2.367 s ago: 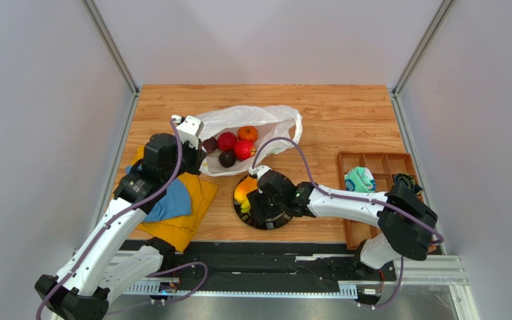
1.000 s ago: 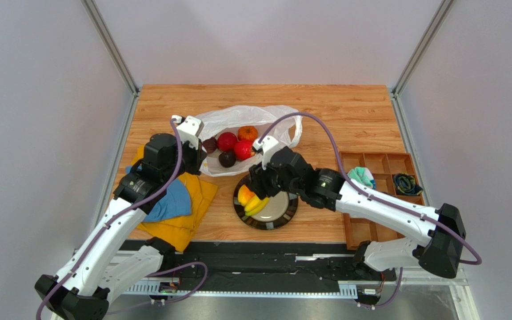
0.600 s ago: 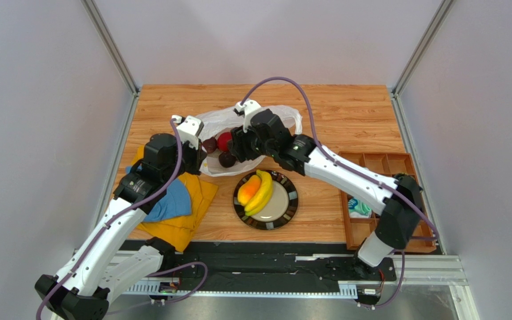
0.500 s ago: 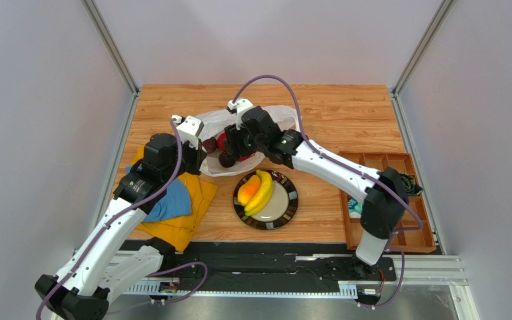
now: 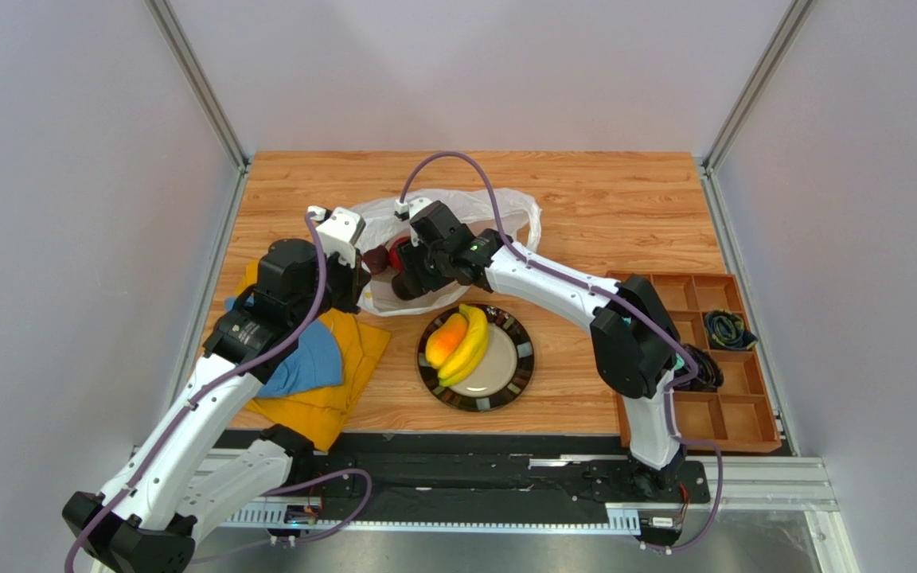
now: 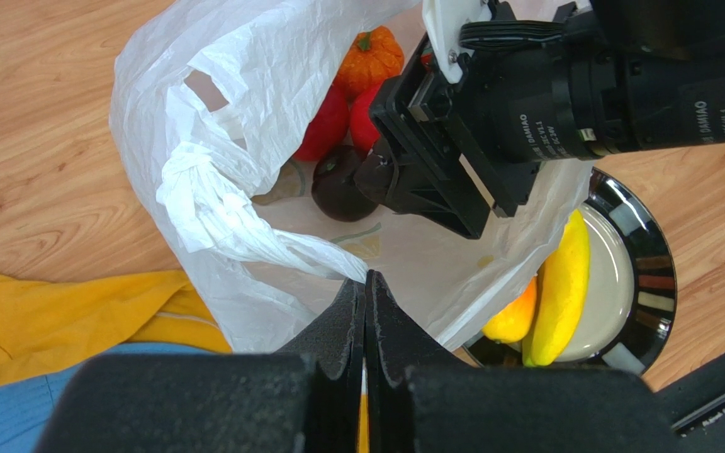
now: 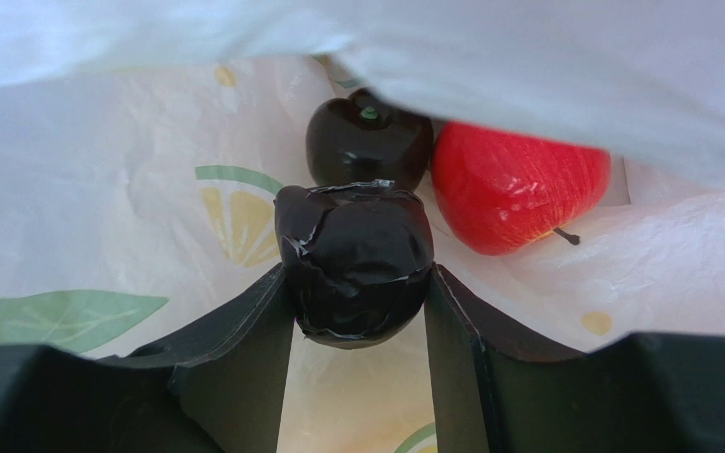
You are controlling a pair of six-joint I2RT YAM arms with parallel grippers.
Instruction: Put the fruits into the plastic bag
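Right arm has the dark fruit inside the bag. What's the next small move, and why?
Probably open the fingers of the right gripper and drop it. The dark fruit sits clamped between them, past the plastic bag rim, close beside another dark fruit and a red one lying inside. The left gripper pinches the bag's edge, holding the mouth up.

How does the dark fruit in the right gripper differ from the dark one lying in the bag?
The held dark fruit is clamped in the right gripper; the loose dark fruit lies on the plastic bag, beside a red apple. The held one's skin looks wrinkled; the loose one is smooth and glossy, with a green spot on top. Both are round, near-black and within the bag's mouth.
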